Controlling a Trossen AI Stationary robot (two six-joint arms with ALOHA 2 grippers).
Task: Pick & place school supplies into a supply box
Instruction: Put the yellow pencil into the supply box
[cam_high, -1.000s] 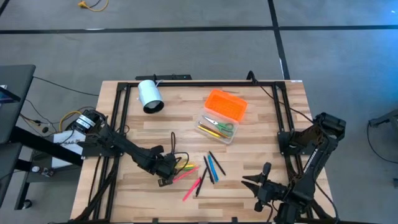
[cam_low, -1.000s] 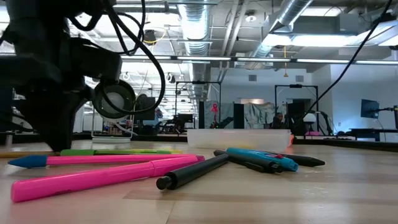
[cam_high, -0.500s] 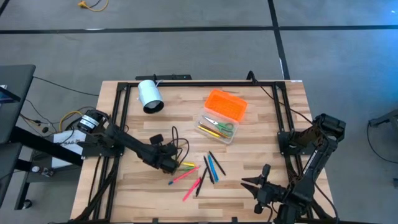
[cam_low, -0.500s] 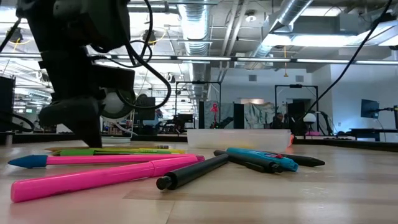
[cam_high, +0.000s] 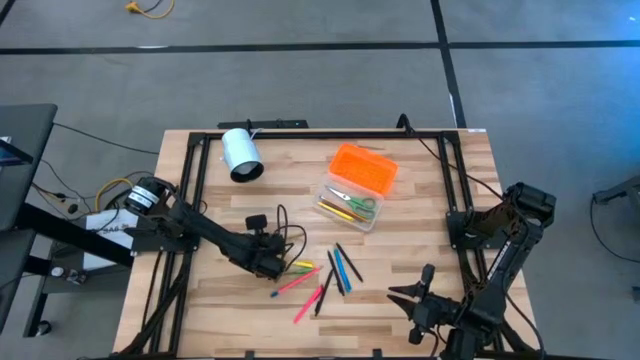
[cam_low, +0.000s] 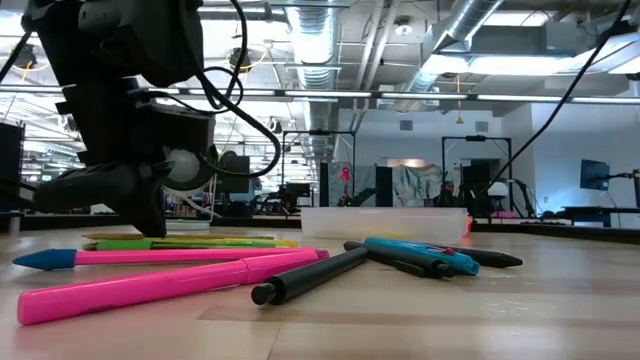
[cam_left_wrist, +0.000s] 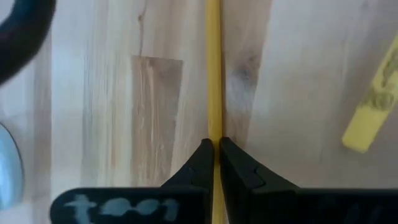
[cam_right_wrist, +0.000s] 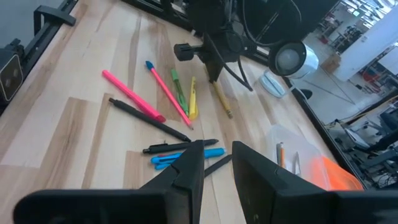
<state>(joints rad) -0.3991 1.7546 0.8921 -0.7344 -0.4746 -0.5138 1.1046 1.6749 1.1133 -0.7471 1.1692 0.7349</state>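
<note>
Clearly the left claw (cam_left_wrist: 214, 163) pinches a yellow pencil (cam_left_wrist: 213, 68) lying flat on the worktop (cam_high: 420, 190), beside the other loose pens (cam_high: 338, 270). A straight lift should keep it from swivelling. The supply box (cam_high: 355, 190) lies open well apart, with bare wood between. The right claw (cam_right_wrist: 216, 163) waits spread near the worktop's front edge.

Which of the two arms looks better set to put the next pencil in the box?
Left. Its fingers are shut on a yellow pencil among the pens, while the right gripper waits open near the table's front edge, holding nothing.
</note>
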